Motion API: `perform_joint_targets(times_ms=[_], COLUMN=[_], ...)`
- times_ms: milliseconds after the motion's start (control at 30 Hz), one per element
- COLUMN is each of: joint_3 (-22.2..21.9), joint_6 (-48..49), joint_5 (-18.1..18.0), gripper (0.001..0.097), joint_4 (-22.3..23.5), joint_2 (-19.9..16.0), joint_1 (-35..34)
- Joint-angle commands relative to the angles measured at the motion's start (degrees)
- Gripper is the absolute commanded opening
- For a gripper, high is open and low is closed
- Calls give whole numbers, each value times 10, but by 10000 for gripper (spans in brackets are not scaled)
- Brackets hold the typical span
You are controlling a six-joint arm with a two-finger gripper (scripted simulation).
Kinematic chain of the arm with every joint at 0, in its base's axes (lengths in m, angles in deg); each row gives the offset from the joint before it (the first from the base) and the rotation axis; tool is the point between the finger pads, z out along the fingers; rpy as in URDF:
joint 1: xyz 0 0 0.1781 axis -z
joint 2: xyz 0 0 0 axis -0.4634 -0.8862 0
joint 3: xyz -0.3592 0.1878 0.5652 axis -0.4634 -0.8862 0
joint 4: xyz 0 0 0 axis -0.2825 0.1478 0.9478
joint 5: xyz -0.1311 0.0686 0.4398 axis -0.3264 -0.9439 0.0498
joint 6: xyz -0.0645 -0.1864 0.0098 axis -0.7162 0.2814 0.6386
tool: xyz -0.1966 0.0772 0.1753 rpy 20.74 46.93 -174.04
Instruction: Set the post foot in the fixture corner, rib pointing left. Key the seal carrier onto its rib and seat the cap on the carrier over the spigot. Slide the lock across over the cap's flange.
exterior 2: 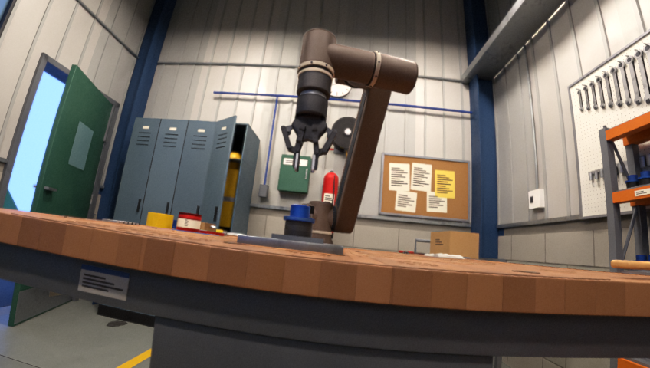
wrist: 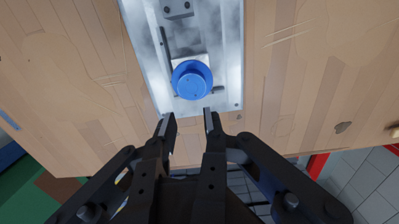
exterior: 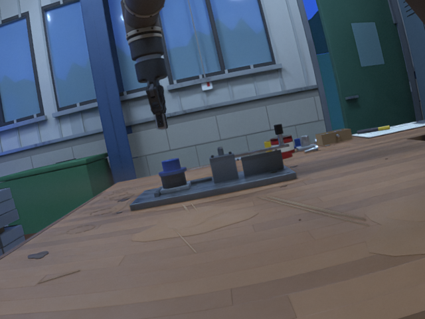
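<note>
The post foot (exterior: pixel 175 188) is mostly hidden under the stack, only its pale base plate showing at the left end of the grey fixture (exterior: pixel 213 187). The dark seal carrier (exterior: pixel 172 179) (exterior 2: pixel 298 226) sits on it, topped by the blue cap (exterior: pixel 171 166) (exterior 2: pixel 299 212) (wrist: pixel 191 79) with its flange resting on the carrier. The grey lock block (exterior: pixel 224 167) (wrist: pixel 176 8) stands further along the fixture, apart from the cap. My gripper (exterior: pixel 161 121) (exterior 2: pixel 304 162) (wrist: pixel 186 118) hangs well above the cap, a little off to one side, open and empty.
The bench's left edge runs close to the fixture's end. A taller grey block (exterior: pixel 262 162) sits on the fixture beyond the lock. Small tins, a black-topped post and a cardboard box (exterior: pixel 333 136) stand at the far side of the wooden bench.
</note>
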Motion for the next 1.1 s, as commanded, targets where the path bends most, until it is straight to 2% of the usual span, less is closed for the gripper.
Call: perform_joint_targets(times_ms=[0,367,567,800,1067], joint_3=[1,-1,-18,-65,-145], joint_6=[0,4,43,157,365], joint_5=[0,1,9,31,68], gripper=[380,380,380,380,380], joint_4=[0,0,0,0,0], joint_2=[1,2,10,35,79], joint_1=[0,0,-2,-8,-20])
